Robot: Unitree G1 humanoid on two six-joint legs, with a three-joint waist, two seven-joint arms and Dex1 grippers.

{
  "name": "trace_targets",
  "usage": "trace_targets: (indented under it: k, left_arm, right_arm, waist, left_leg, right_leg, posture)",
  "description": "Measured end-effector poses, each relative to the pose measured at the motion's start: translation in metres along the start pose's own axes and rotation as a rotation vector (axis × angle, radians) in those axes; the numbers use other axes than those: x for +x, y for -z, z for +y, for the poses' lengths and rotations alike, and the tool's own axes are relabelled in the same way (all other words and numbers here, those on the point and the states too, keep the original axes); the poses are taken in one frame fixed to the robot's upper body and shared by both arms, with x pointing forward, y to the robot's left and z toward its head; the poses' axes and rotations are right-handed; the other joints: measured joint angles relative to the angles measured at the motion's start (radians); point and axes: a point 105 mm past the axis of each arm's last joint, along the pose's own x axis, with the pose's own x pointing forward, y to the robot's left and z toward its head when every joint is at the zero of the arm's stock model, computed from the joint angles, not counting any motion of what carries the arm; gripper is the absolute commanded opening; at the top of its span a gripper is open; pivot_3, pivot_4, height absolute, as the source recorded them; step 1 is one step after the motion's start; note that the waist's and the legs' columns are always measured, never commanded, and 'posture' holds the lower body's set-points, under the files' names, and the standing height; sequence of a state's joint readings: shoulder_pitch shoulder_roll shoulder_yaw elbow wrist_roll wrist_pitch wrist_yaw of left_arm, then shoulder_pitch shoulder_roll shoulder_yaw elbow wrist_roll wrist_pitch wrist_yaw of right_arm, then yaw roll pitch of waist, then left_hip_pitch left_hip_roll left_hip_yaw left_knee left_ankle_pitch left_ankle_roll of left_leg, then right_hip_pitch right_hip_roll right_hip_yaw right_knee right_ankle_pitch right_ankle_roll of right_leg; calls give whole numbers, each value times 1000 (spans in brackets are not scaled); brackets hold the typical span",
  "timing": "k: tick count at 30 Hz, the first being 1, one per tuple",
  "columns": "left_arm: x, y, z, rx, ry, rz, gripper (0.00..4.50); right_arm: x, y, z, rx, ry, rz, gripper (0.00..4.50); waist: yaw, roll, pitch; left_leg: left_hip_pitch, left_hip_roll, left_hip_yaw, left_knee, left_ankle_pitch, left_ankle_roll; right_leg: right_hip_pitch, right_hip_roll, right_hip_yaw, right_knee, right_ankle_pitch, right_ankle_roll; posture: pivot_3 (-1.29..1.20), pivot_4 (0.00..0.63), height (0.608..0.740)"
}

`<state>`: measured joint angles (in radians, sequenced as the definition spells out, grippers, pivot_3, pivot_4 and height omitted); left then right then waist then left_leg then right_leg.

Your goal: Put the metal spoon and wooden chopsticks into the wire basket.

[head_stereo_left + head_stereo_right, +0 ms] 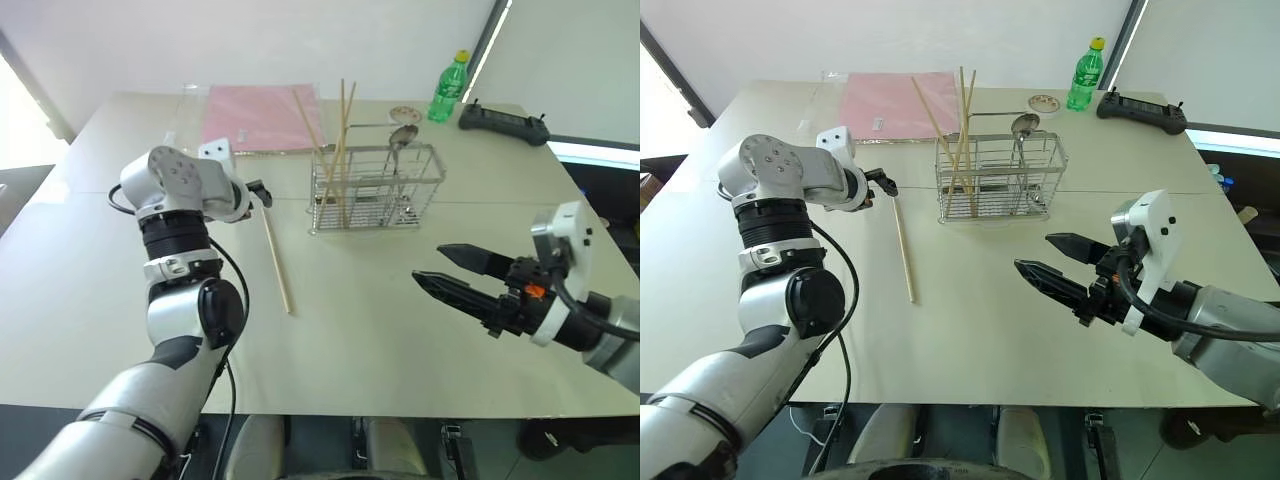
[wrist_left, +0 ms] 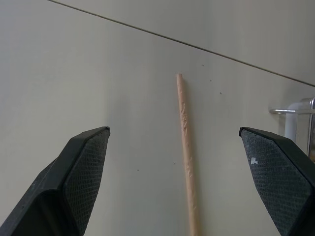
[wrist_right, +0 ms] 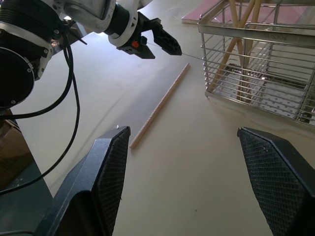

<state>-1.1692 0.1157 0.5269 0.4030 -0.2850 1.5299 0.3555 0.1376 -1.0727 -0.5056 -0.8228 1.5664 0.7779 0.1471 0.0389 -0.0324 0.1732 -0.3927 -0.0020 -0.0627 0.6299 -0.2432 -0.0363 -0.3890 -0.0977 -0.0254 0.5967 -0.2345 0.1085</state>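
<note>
Last loose chopstick (image 1: pixel 275 255) lies flat at frame centre-left, long axis running up-down, left of the wire basket (image 1: pixel 375 190). Left gripper (image 2: pixel 184 162), fingers spread and empty, straddles its upper end; right gripper (image 1: pixel 455 272), also open, sits lower right, farther off.

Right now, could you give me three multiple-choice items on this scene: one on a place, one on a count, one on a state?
1. Where is the spoon?
A. in the basket
B. on the pink sheet
C. beside the bottle

2. How many chopsticks lie flat on the table?
A. none
B. one
C. three

3. How is the left end effector?
A. shut on a chopstick
B. shut, holding nothing
C. open

Key: 1 A, its bowl sticks up out of the basket; 2 B, a single stick lies left of the basket; 3 C, its fingers stand wide apart either side of that stick.
</note>
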Motion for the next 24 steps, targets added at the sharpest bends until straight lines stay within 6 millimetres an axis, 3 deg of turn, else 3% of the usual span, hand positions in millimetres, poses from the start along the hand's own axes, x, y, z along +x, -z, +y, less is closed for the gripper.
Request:
trace_targets:
  k: [14, 18, 24]
  left_arm:
    - [36, 19, -18, 61, 3, 43, 4441]
    - [42, 18, -18, 52, -14, 30, 3192]
    - [45, 19, -16, 34, -22, 32, 140]
  right_arm:
    - [2, 2, 6, 28, 16, -21, 3577]
    - [2, 3, 6, 29, 25, -22, 3577]
    - [2, 1, 6, 38, 28, -31, 3577]
  waist:
    - [2, 1, -1]
    - [3, 3, -2]
    - [4, 3, -2]
  left_leg:
    - [0, 0, 0, 0, 0, 0]
    - [0, 0, 0, 1, 0, 0]
    - [0, 0, 0, 1, 0, 0]
  right_leg:
    - [0, -1, 0, -1, -1, -2]
    - [2, -1, 0, -1, -1, -2]
    - [2, -1, 0, -1, 0, -2]
  posture:
    - [0, 150, 721]
    - [0, 150, 721]
    - [0, 150, 721]
